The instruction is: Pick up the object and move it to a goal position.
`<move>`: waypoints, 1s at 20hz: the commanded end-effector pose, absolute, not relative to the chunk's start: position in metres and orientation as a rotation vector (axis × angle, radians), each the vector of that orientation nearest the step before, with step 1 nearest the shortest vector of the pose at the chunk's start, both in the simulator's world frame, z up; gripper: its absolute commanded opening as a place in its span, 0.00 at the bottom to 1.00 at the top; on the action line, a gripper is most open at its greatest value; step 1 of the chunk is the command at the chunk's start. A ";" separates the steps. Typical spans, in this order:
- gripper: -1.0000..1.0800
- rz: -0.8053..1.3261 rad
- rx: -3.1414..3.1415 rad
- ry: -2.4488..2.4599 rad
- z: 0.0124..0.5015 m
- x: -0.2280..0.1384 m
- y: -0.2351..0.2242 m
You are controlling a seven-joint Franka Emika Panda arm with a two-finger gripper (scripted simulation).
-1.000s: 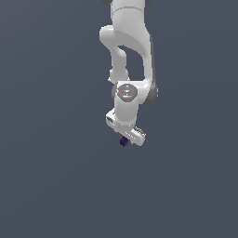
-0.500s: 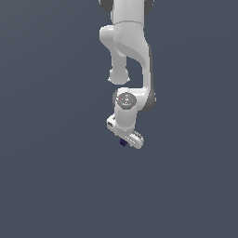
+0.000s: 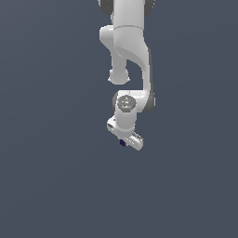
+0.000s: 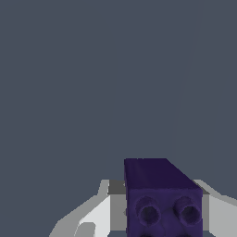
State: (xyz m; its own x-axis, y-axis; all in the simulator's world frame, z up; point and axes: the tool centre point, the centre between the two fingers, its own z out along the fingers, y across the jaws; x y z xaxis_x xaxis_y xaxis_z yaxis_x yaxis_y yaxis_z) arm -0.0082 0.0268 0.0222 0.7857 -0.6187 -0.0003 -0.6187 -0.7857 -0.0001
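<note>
The object is a tiny dark purple-blue cube, seen just under the white hand of my arm in the exterior view. In the wrist view it fills the space between my fingers as a dark purple block with two round hollows on its near face. My gripper is shut on it, a white finger on one side and another on the other side. The cube rests on the plain grey ground.
The white arm comes down from the top of the exterior view. Only flat grey ground lies around it.
The arm has barely moved, and the cube is still in about the same place. The grip on the cube is new.
</note>
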 end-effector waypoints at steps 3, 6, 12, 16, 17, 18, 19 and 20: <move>0.00 0.000 -2.968 1.029 0.022 -0.008 0.027; 0.00 0.000 -2.968 1.029 0.022 -0.008 0.027; 0.00 0.000 -2.968 1.029 0.032 -0.009 0.036; 0.00 0.000 -2.968 1.029 0.051 -0.010 0.053; 0.00 0.000 -2.968 1.029 0.058 -0.011 0.059; 0.00 0.000 -2.968 1.029 0.065 -0.011 0.066; 0.00 0.000 -2.968 1.029 0.072 -0.012 0.072; 0.00 0.000 -2.968 1.029 0.080 -0.012 0.080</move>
State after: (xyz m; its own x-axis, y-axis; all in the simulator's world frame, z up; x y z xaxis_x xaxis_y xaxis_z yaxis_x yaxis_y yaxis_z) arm -0.0115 0.0688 0.0683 0.7848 -0.6197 -0.0009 -0.6197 -0.7848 0.0011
